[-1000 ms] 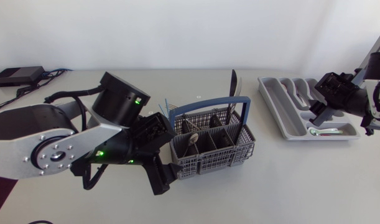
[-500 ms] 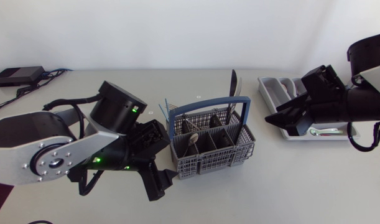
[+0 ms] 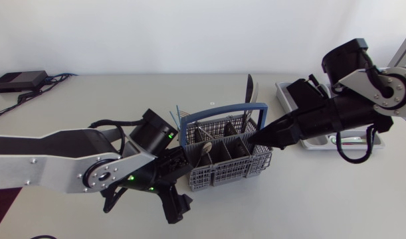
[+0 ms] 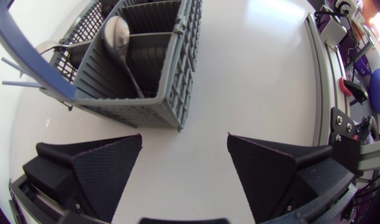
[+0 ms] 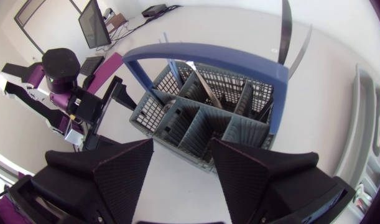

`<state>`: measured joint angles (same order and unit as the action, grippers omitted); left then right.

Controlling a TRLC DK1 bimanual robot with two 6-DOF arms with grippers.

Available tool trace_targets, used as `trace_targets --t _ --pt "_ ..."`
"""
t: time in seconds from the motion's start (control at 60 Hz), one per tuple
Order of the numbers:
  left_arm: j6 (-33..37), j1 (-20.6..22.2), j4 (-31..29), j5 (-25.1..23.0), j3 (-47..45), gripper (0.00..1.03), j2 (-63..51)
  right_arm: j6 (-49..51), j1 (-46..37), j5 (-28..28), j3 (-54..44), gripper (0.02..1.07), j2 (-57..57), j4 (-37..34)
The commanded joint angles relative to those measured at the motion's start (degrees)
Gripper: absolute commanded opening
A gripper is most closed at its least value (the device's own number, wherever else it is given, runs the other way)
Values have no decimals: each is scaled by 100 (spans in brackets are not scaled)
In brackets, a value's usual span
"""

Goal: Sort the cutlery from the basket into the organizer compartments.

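The grey cutlery basket (image 3: 237,166) with a blue handle (image 3: 222,111) stands mid-table and holds a spoon (image 3: 206,147), an upright knife (image 3: 249,86) and other pieces. My left gripper (image 3: 178,204) is open and empty near the basket's front left corner; the left wrist view shows that gripper (image 4: 183,162) just short of the basket (image 4: 134,68) and its spoon (image 4: 118,37). My right gripper (image 3: 254,138) hovers open and empty over the basket's right end. In the right wrist view this gripper (image 5: 183,168) hangs above the basket's compartments (image 5: 208,118). The grey organizer (image 3: 287,93) lies far right, mostly behind my right arm.
A spoon (image 3: 347,140) lies in the organizer's front compartment. A black box (image 3: 16,81) with cables (image 3: 56,85) sits at the back left corner. Bare tabletop stretches in front of the basket and to its right.
My right arm swung left from the organizer to the basket's right end. My left arm stretched out lower, its gripper staying by the basket's front left corner.
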<state>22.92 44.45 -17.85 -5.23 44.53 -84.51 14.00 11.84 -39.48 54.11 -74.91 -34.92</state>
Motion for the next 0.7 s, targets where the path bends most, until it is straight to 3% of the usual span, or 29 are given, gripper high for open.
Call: trace_targets --t 0.0,0.35,0.55,0.683 --pt "-7 117 97 31 222 95 -197 -416 170 -130 56 70 -243 2" --pt "-77 389 308 31 416 95 -628 -1127 759 -411 214 69 -893 248" --pt "-112 398 396 31 363 95 -646 -1655 1233 231 135 69 -946 741" --pt "-235 662 581 31 469 95 -821 -1892 1251 547 126 68 -1016 1004"
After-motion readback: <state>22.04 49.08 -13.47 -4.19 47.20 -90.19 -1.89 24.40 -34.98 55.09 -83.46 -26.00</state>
